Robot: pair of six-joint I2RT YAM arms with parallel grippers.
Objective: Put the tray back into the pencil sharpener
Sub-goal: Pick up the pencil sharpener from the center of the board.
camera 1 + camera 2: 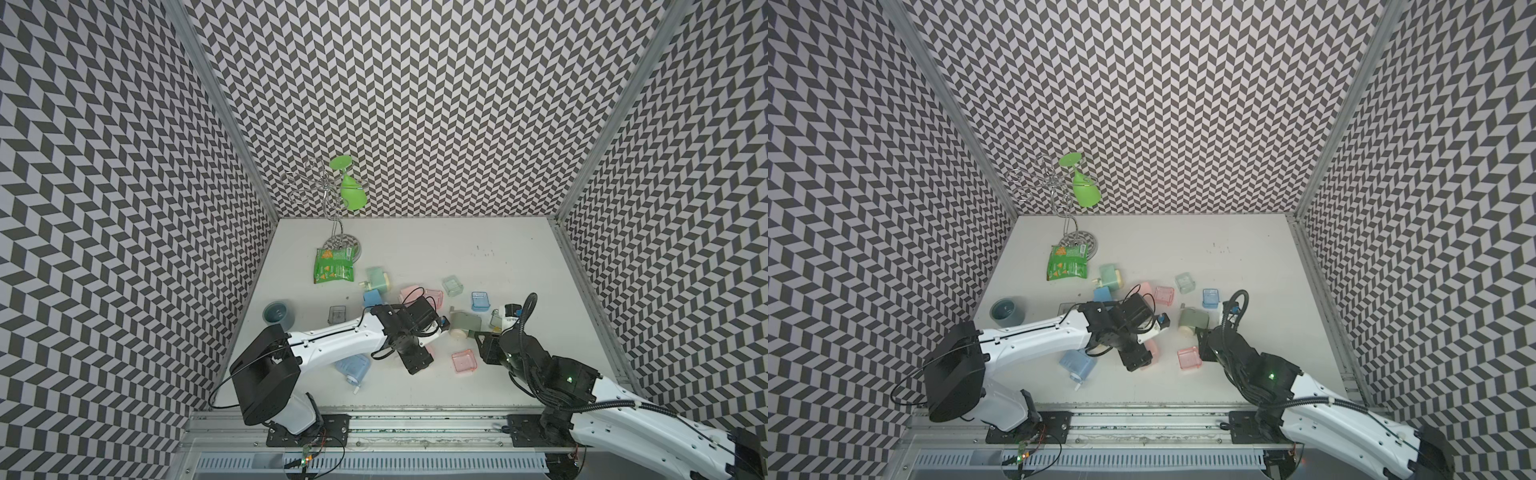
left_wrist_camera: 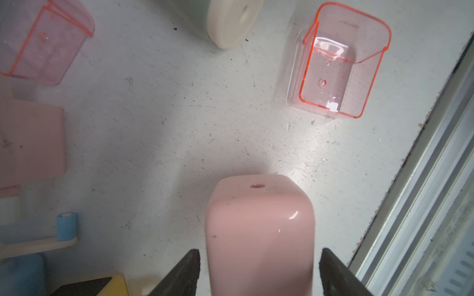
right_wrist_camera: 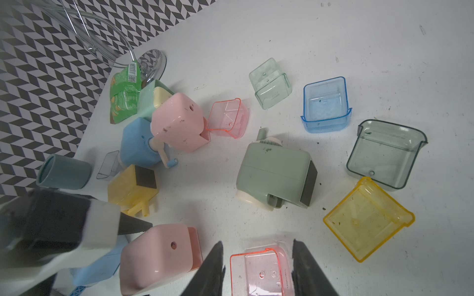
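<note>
Left hand: my left gripper point(image 2: 259, 252) straddles the pink sharpener point(image 2: 259, 225), one finger on each flank. A sliver of table point(image 2: 159, 143) shows on both sides, so it is released, not gripping.
Right hand: my right gripper point(image 3: 257, 241) hangs above the pink tray point(image 3: 259, 271), fingers apart, nothing in its grasp. The left wrist view shows the tray's walls untouched.
Pink tray: lies free on the table, mouth up, near the pink sharpener and outside it. I see only a few specks inside.
Pink sharpener: pencil hole on the end farthest from my left fingers. I cannot tell where its tray bay opens.
Yellow tray point(image 3: 366, 217): mouth up, dark crumbs scattered on its floor.
Grey tray point(image 3: 384, 153): just beside the yellow tray, a few dark flecks inside.
Blue tray point(image 3: 324, 102): mouth up, only a speck or two inside.
Green tray point(image 3: 269, 84): tipped on its side; I can make out nothing inside.
Spare pink tray point(image 3: 228, 118): on its side against the far pink sharpener point(image 3: 177, 125).
Sage sharpener point(image 3: 272, 171): lies among the trays; I cannot tell whether it holds one.
Teal cup point(image 1: 277, 312): well apart from the trays; I can make out nothing inside.
</note>
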